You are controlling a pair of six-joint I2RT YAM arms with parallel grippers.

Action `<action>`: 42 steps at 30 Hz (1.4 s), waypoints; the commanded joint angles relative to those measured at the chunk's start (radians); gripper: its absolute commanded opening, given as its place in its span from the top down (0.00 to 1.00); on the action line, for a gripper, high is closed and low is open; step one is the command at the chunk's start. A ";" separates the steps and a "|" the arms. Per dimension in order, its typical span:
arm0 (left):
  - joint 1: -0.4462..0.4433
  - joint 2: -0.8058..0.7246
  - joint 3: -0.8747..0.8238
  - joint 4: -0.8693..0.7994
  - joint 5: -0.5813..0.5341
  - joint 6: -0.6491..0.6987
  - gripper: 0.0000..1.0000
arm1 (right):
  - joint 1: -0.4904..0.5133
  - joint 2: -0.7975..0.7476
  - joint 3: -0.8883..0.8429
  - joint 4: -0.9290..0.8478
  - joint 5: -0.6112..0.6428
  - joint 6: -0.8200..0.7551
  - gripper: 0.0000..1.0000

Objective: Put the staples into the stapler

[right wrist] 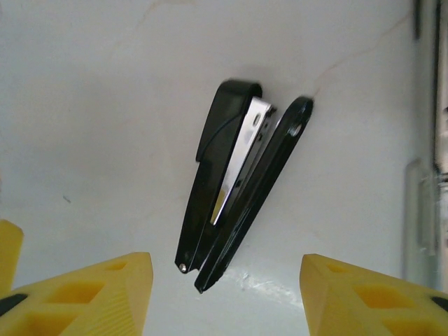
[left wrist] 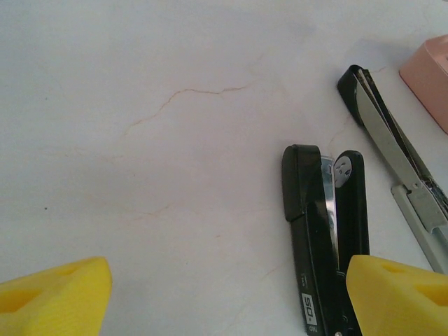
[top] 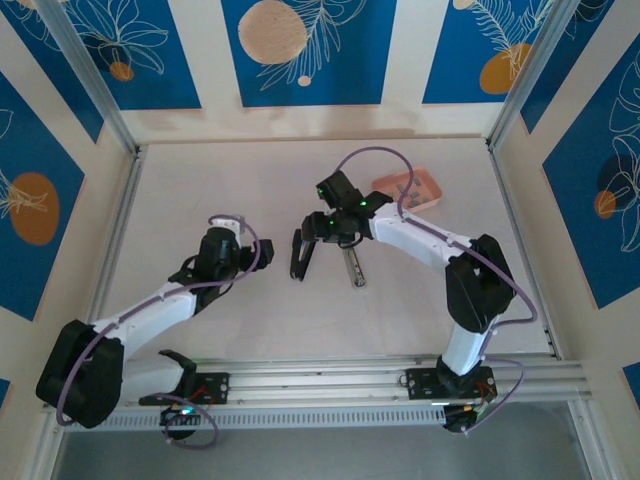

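While the left gripper [left wrist: 227, 297] hovers low with its jaws wide, its yellow fingertips [left wrist: 56, 294] frame a stretch of pale, faintly cracked surface [left wrist: 140, 140]. The stapler [right wrist: 234, 182] lies flat at about the middle of that surface, just beyond the left arm's reach in the overhead view. In the left wrist view its near end runs past the right-hand fingertip, and there is no contact there. Slim and black, it lies with its two long arms parted a little at the far end, a silvery rail showing between them. The right gripper [right wrist: 227, 294] hangs directly over it with jaws parted and holding nothing: the stapler lies in the gap ahead of the two yellow tips, clear of both. Just beside it on the right lies a second long black-and-silver piece [left wrist: 392, 147], its metal rail exposed. Farther back, toward the right rear, sits a salmon-pink tray [left wrist: 430, 77] — its contents too small to make out.
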 commanded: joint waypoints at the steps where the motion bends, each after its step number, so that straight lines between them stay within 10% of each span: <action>1: 0.018 -0.027 -0.020 0.021 0.021 -0.029 0.13 | 0.019 0.043 -0.002 0.026 -0.059 0.041 0.42; 42: 0.030 -0.024 -0.007 0.001 0.034 -0.003 0.15 | -0.024 0.384 0.167 -0.014 0.016 0.025 0.67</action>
